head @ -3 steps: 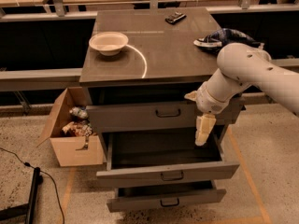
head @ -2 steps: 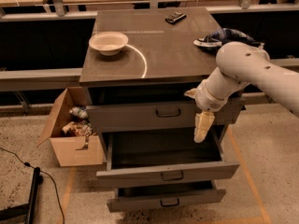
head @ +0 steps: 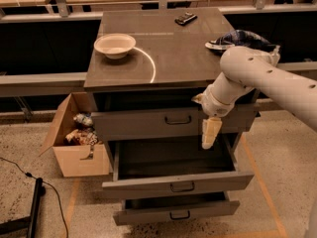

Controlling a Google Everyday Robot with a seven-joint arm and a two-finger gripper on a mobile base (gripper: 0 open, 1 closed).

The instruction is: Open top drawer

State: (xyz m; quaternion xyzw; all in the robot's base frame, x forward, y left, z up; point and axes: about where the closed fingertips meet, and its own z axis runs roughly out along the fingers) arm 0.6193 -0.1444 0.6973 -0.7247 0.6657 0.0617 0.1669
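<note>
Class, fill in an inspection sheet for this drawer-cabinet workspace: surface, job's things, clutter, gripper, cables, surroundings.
Surface: cabinet top bears a curved white mark.
Job's things: top drawer is far less extended than the middle drawer; nothing grips its handle.
Clutter: bowl, small dark device and dark crumpled item on top.
Gripper: the gripper hangs pointing down, right of the handle, in front of the top drawer.
Cables: one cable on the floor, left.
Surroundings: open cardboard box holding items; bottom drawer partly out.
</note>
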